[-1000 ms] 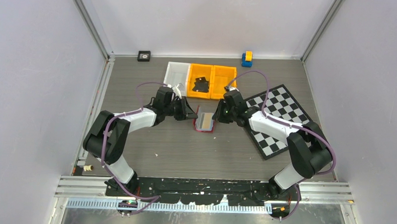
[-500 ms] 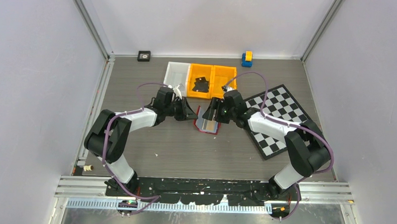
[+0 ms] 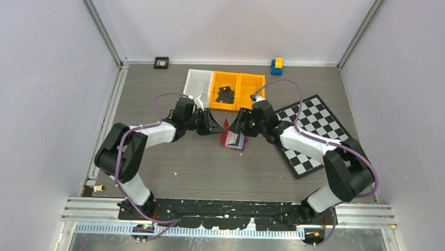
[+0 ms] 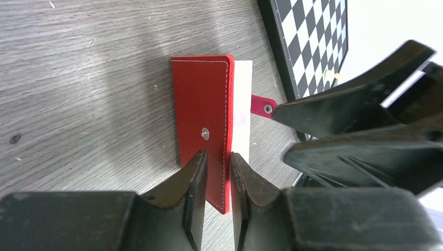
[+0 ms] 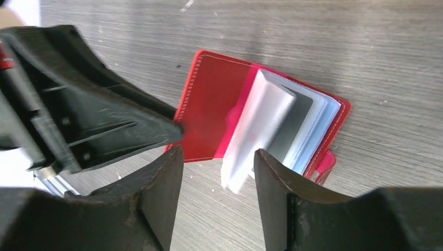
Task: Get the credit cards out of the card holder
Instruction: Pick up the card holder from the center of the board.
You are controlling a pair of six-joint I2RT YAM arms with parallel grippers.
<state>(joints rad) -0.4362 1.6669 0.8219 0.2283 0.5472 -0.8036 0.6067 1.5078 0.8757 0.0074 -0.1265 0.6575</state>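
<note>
Tipped the card holder's left red cover up more since a second before, the holder still lying spread with its pale inside showing, about as wide as before seen from above; brought the right gripper [image 3: 241, 126] leftward over it in that time and went from pinched to parted; found the holder on the grey table [image 3: 169, 157] at the middle of the overhead view, just below the orange bins [image 3: 238, 91], left of the chequered board [image 3: 315, 134], between the two grippers; held one red cover in the left gripper [image 4: 217, 170], fingers [image 4: 194, 178] pressed close on either side of its stitched edge at the bottom of the left wrist view; saw the rest of that cover reaching up the frame, a white sleeve [image 4: 241, 104] along its right side and the snap tab [image 4: 263, 106] sticking out to the right, just at the tip of a black finger of the other arm; had the right gripper's jaws well apart in the right wrist view, the fanned clear sleeves [image 5: 256, 130] standing between them at frame centre, near the right-hand finger, contact not to be told; could not tell the credit cards from the sleeves, bar a grey flat face [image 5: 295, 125] deep in the fan.
</note>
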